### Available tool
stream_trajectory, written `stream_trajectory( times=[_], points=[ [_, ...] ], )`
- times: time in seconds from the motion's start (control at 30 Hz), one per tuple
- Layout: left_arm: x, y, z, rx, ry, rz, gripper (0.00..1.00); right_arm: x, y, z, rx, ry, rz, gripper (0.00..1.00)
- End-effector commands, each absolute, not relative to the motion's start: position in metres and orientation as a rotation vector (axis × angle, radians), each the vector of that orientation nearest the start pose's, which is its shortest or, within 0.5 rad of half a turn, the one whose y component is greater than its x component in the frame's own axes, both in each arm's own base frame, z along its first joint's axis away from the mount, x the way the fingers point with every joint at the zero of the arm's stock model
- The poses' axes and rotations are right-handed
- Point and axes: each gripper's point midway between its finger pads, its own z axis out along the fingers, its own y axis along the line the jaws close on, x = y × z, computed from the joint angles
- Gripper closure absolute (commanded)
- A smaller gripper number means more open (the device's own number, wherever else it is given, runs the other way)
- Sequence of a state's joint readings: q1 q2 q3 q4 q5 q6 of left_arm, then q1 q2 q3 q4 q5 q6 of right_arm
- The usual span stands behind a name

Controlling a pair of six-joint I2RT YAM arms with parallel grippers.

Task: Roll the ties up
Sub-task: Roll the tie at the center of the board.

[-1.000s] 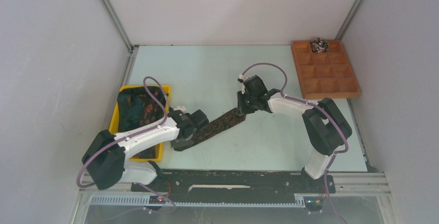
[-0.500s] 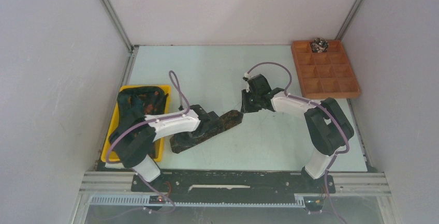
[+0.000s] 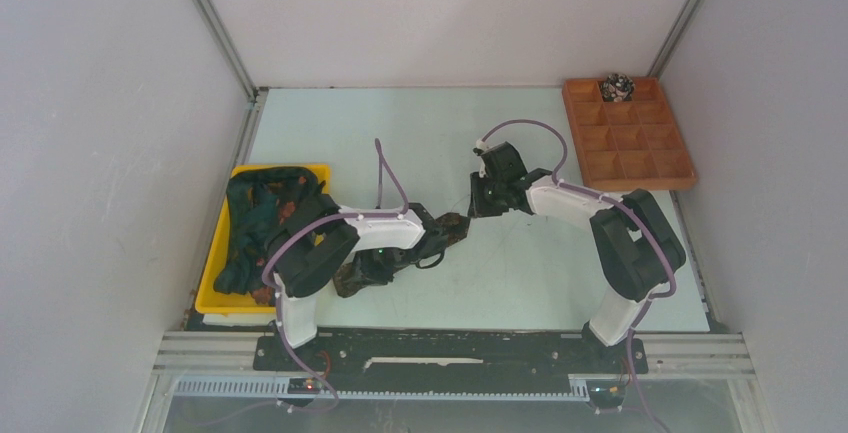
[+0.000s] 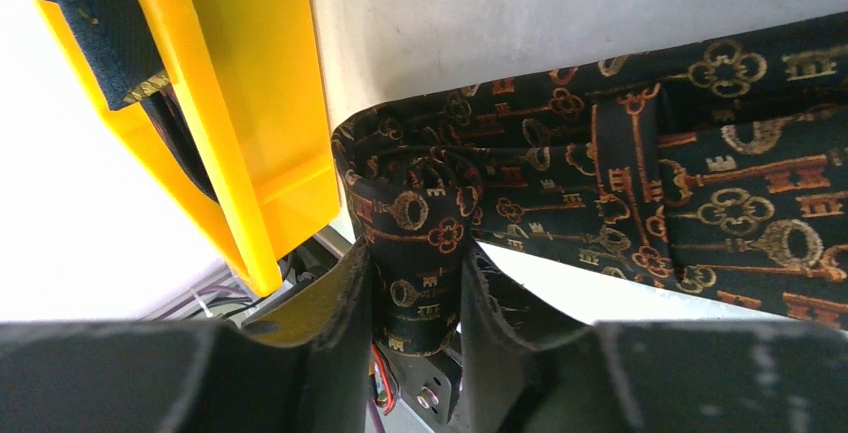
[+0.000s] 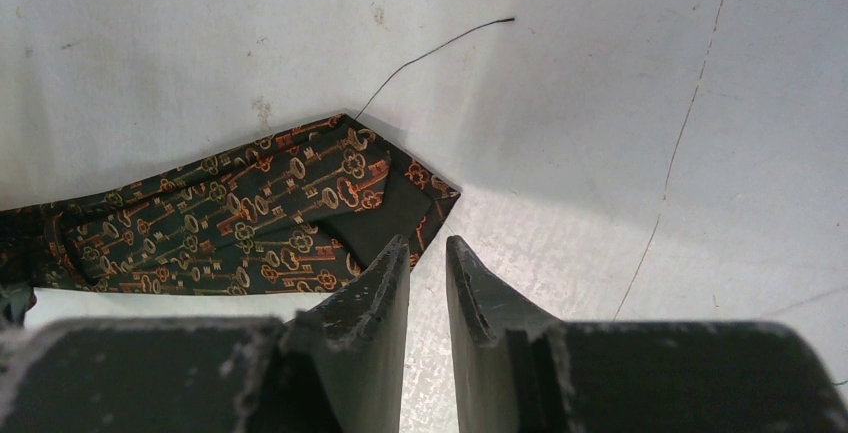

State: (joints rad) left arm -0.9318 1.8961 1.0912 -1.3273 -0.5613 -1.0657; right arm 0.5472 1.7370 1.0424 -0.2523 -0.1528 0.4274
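Lower centre, the left tool (image 4: 415, 258) pinches the tie (image 4: 600, 183) by its rolled end; the right tool (image 5: 427, 248) sits barely parted and empty beside its point.

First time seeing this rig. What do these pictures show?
Two robot arms are bolted at a table's edge, each with a two-finger gripper. One picture looks down from above; two come from wrist cameras. On the table: a yellow bin holding loose ties, a wooden tray with one rolled tie in a back compartment, and a key-patterned tie between the arms. The left gripper clamps that tie's rolled end. The right gripper, fingers barely apart and empty, sits at its pointed tip.
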Motion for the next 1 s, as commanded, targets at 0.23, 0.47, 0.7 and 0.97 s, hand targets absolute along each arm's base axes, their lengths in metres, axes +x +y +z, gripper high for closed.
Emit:
stream_trajectory(
  times=[0.23,0.47,0.7,0.97],
  points=[
    [0.164,-0.129,0.038,0.018,2.788,0.930,0.37,0.327,0.247,0.058,-0.203,2.546,0.584,0.77],
    [0.171,-0.135,0.056,-0.019,2.758,0.807,0.26,0.327,0.245,0.058,-0.200,2.545,0.568,0.77],
    [0.175,-0.128,0.091,-0.138,2.655,0.599,0.18,0.324,0.253,0.073,-0.218,2.484,0.609,0.77],
    [0.164,-0.114,0.107,-0.279,2.523,0.194,0.15,0.289,0.309,0.108,-0.347,2.378,0.856,0.73]
  ],
)
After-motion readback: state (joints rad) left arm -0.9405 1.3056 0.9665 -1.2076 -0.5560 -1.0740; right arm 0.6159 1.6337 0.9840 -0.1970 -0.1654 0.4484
